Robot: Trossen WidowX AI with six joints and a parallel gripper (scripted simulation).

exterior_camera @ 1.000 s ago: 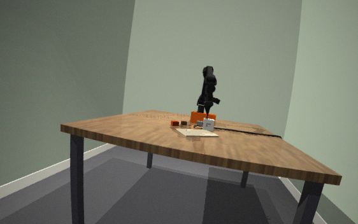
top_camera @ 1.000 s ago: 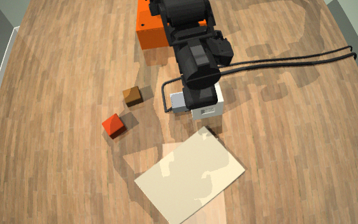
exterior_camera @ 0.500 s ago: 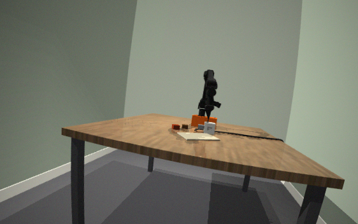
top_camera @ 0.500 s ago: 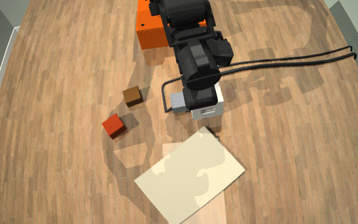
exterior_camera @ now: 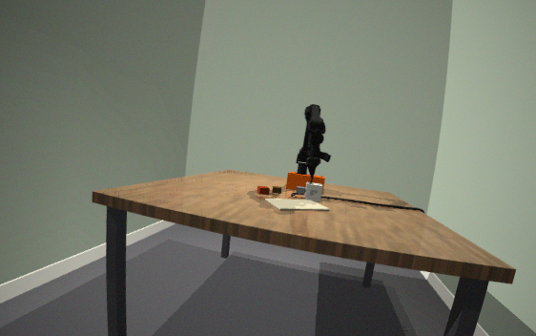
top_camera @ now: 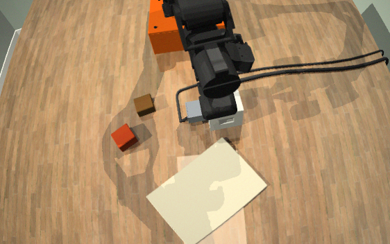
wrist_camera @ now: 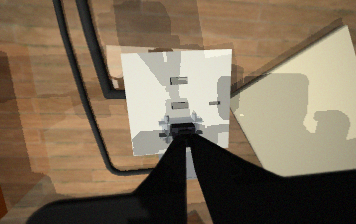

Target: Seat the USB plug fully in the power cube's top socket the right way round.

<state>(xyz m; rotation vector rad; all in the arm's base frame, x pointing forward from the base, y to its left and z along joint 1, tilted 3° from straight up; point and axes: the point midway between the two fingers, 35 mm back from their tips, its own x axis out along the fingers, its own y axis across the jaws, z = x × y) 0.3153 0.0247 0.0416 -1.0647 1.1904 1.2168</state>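
Note:
The white power cube (top_camera: 214, 125) (exterior_camera: 313, 186) (wrist_camera: 135, 75) stands upright on the table. In the wrist view its top shows two slots in a row and a small slot to one side. My gripper (exterior_camera: 312, 181) (wrist_camera: 186, 141) points down over the cube's top, near one edge, and is shut on the USB plug (wrist_camera: 181, 121), a small grey piece with a dark middle. The fingers partly hide the plug. Whether its tip is in a socket or just above the top I cannot tell. In the top view the arm hides the fingertips and plug.
A grey-blue block (top_camera: 193, 109) (exterior_camera: 300, 190) adjoins the cube's side, with a black cable (top_camera: 295, 72) (wrist_camera: 94, 50) looping around. A cream board (top_camera: 208, 187) (exterior_camera: 297, 205) (wrist_camera: 300, 135) lies close by. A red block (top_camera: 123, 136) (exterior_camera: 263, 190), a brown block (top_camera: 143, 105) (exterior_camera: 277, 189) and an orange box (top_camera: 166, 41) (exterior_camera: 296, 181) stand nearby.

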